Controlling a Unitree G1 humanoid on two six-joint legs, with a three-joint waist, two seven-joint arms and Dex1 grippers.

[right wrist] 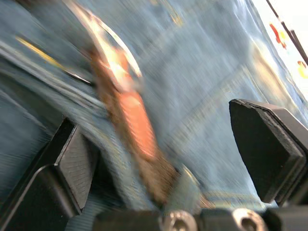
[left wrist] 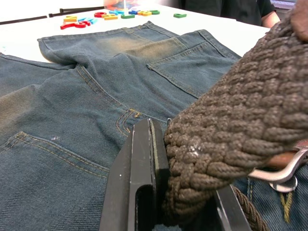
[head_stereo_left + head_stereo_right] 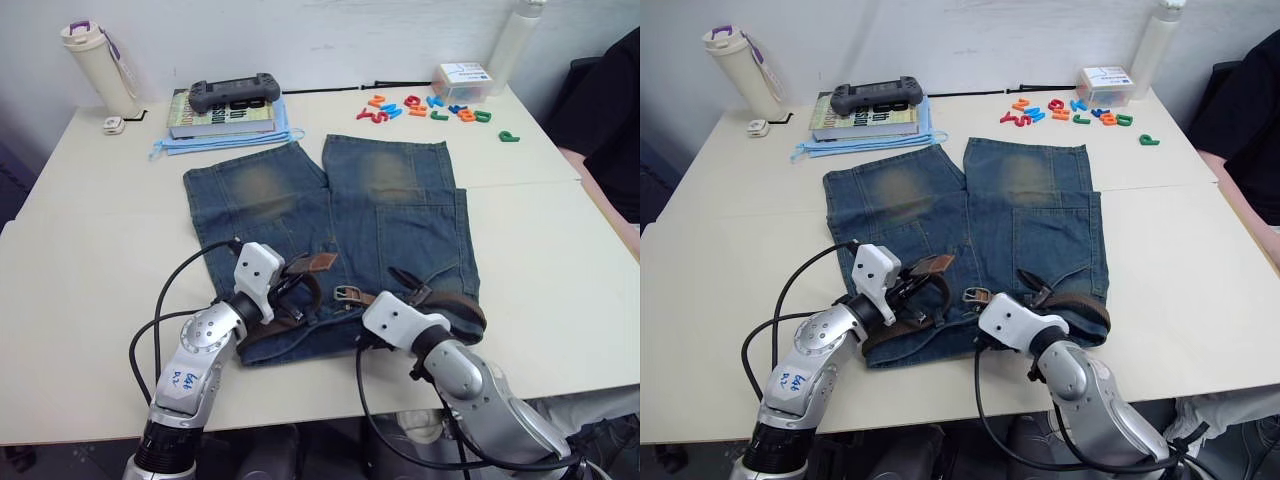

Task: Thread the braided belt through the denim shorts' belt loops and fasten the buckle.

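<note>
The shorts (image 3: pixel 330 235) lie flat on the bench (image 3: pixel 90 250), waistband toward me and legs pointing away. The belt (image 3: pixel 465 305) runs along the waistband, partly looped up off the denim. My left tool (image 2: pixel 185 202) is clenched on the belt: in the left wrist view the brown weave is wedged between my fingers (image 2: pixel 142 183) and bulges out over them. From the head views this tool sits over the left part of the waistband, with the tan end piece (image 3: pixel 318 262) sticking up just beside it. The buckle (image 3: pixel 347 293) lies on the denim between my two tools. My right tool (image 1: pixel 163 159) is released, its pads (image 1: pixel 262 149) spread wide apart over the waistband, with the belt's tan leather and the buckle's silver frame lying in the gap between them, touching neither. At the far side of the bench are a book (image 3: pixel 222 113) and scattered coloured letters (image 3: pixel 425 108).
</note>
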